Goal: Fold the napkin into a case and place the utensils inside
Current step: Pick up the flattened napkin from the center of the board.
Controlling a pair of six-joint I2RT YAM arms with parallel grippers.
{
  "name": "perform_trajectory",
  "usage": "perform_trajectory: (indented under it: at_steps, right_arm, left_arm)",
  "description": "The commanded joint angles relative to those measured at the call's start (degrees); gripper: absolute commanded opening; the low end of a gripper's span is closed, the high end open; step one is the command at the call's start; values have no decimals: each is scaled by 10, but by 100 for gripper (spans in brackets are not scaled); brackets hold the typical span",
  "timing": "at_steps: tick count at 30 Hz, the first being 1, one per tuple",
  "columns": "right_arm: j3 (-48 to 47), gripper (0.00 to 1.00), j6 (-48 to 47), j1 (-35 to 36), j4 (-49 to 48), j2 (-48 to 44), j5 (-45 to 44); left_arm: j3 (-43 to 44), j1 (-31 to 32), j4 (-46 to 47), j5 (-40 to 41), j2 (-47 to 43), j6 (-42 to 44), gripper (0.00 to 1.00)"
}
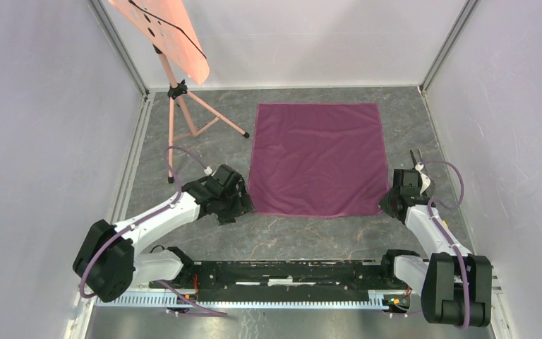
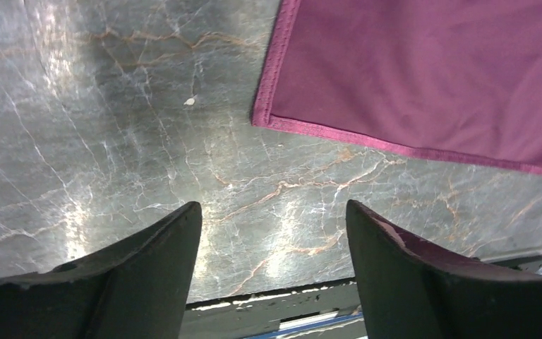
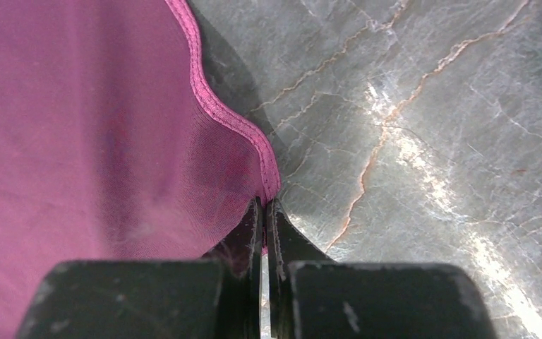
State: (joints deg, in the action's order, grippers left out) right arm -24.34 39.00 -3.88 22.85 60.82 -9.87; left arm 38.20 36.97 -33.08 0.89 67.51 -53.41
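Your right gripper point(image 3: 264, 206) is pinched shut on the hem at the near right corner of the napkin point(image 1: 317, 159), which lies spread open on the table point(image 1: 296, 236). Your left gripper point(image 2: 273, 212) hangs with jaws spread, just beside the near left corner.

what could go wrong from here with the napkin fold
1. The right gripper pinches only the hemmed near corner of the napkin. Such a thin bite could slip out once the arm lifts.
2. The left gripper is open and short of its own corner, so a one-sided pull may drag the cloth askew.
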Motion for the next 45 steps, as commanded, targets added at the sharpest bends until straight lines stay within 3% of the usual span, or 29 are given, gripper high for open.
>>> perform_trajectory:
  at_steps: [1, 7, 14, 19, 32, 37, 41, 45]
  right_arm:
    - [32, 0, -17, 0, -14, -11, 28]
    - [57, 0, -26, 1, -46, -36, 45]
    - [56, 0, -32, 1, -52, -41, 76]
    - [35, 0, -58, 1, -39, -58, 31]
    - [10, 0, -81, 1, -23, -82, 23]
    - [4, 0, -74, 1, -9, -112, 21]
    - [11, 0, -108, 1, -33, -140, 64]
    - [-9, 0, -147, 1, -20, -161, 98]
  left_arm:
    - [8, -1, -10, -2, 30, -126, 78]
    - [64, 11, -52, 53, 97, -218, 74]
    - [143, 12, -99, 75, 187, -255, 68]
    - [160, 12, -121, 81, 223, -295, 62]
    - [185, 12, -133, 99, 323, -312, 55]
    - [174, 10, -110, 111, 350, -302, 48]
    - [146, 2, -60, 111, 336, -272, 3]
    - [142, -1, -38, 129, 263, -209, 2]
